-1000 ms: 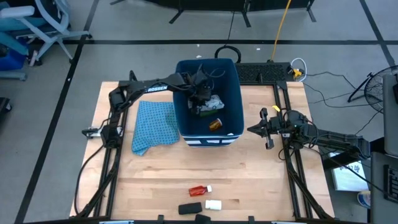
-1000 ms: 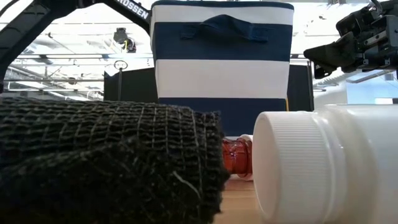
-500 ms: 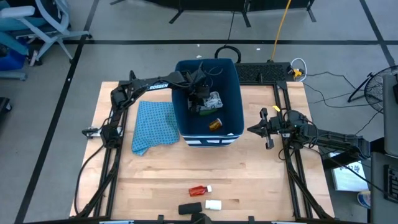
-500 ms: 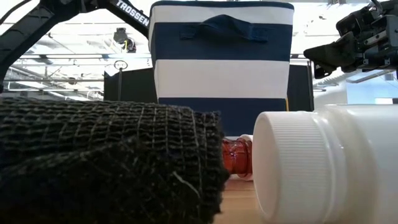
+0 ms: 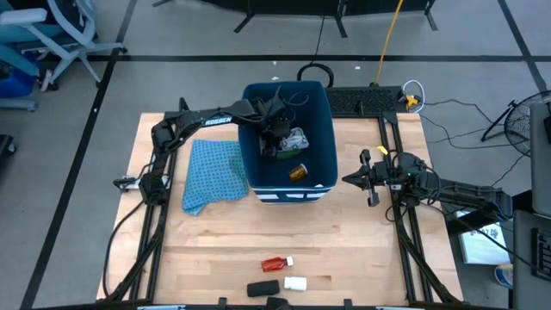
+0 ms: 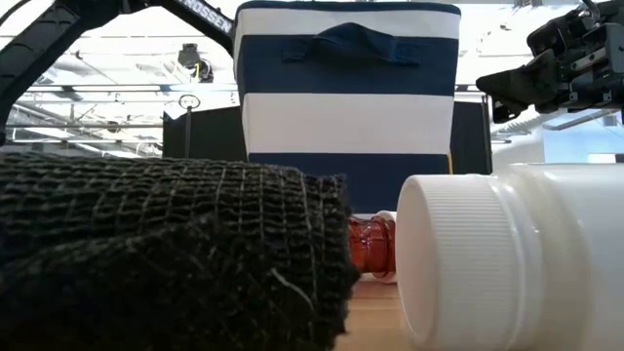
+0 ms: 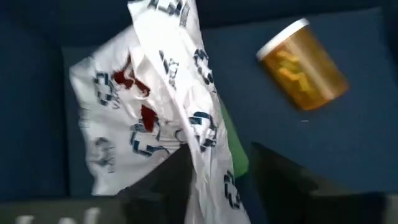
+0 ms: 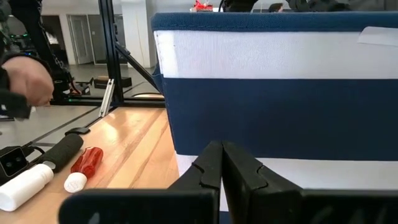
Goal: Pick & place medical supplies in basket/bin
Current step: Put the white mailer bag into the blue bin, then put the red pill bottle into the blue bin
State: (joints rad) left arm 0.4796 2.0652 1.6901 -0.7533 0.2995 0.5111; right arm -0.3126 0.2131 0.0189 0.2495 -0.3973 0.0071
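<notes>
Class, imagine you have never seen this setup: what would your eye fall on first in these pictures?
Probably the deep dark-blue bin at the table's far middle, with the left gripper reaching down inside it over a white printed packet and an orange pill bottle. Next, the blue patterned cloth lying beside the bin.

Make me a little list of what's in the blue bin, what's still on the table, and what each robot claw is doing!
In bin: white packet, green oblong, orange pill bottle
Still on table: red piece, black oblong, small white block
Beside bin: blue cloth
Left claw: inside the bin over the white packet, jaws parted, packet hanging between them
Right claw: shut, waiting right of the bin, holding nothing
</notes>
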